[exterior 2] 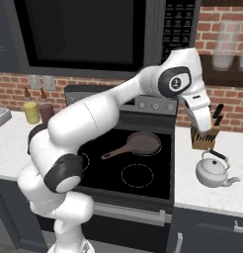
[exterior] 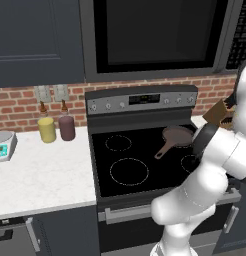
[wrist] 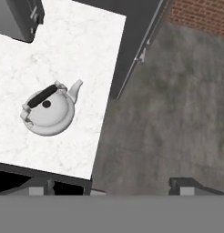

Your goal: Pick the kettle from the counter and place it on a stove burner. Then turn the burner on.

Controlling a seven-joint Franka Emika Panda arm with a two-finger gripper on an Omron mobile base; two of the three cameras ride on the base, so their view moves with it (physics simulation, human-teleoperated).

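kettle [exterior 2: 213, 170] – upright on counter [exterior 2: 202, 195] | jaws wide – empty, above

The kettle [exterior 2: 213, 170] sits upright on the white counter [exterior 2: 202, 195] just below the down-pointing pincer [exterior 2: 206, 129], the knife block [exterior 2: 204, 137] behind it, the brown skillet [exterior 2: 140, 145] on the cooktop [exterior 2: 128, 168] to its left.

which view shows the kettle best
The hand view: the kettle is seen whole from above, with handle, lid and spout clear on the counter. The right base view shows it smaller from the side, right of the cooktop.
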